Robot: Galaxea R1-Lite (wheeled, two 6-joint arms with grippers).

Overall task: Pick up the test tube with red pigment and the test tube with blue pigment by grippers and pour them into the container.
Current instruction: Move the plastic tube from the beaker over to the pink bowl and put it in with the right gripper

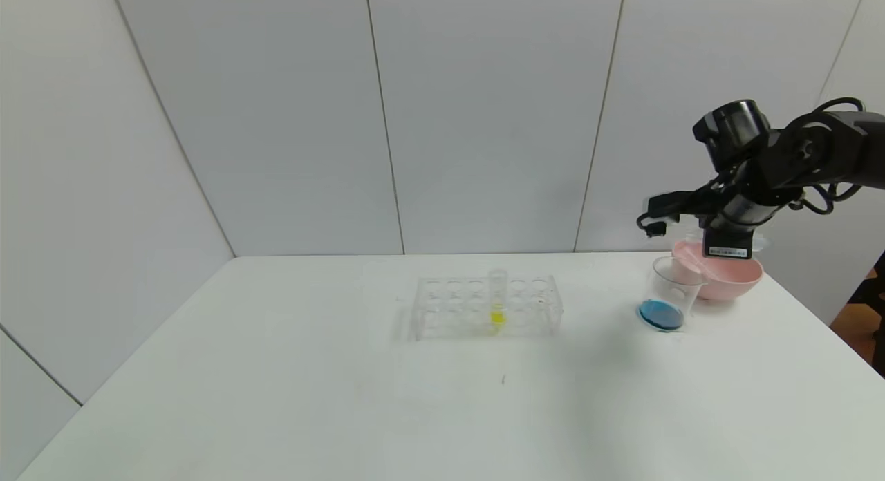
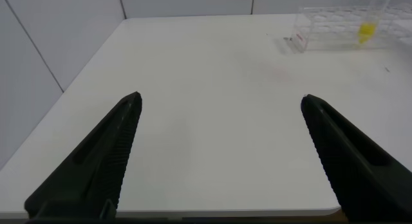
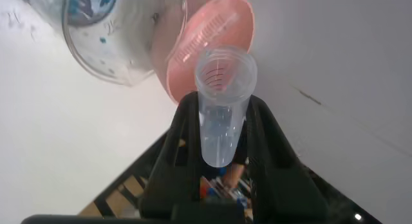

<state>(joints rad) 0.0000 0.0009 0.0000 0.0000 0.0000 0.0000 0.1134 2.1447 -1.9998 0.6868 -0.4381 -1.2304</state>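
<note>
My right gripper [image 1: 724, 249] is shut on a short clear round-bottomed tube [image 3: 222, 114] that looks empty, held above the rims of the beaker and the pink bowl. In the right wrist view the gripper [image 3: 222, 102] has the tube's mouth pointing towards the bowl. The clear beaker [image 1: 667, 287] stands at the right of the table with blue liquid [image 1: 661, 315] in its bottom; it also shows in the right wrist view [image 3: 116, 37]. No tube with red or blue liquid is in view. My left gripper [image 2: 220, 97] is open and empty above the table's near side.
A pink bowl [image 1: 733, 277] stands just behind the beaker, touching it, and also shows in the right wrist view [image 3: 212, 44]. A clear many-holed rack [image 1: 484, 308] in mid-table holds one tube with yellow liquid [image 1: 497, 318]. The table's right edge is close to the bowl.
</note>
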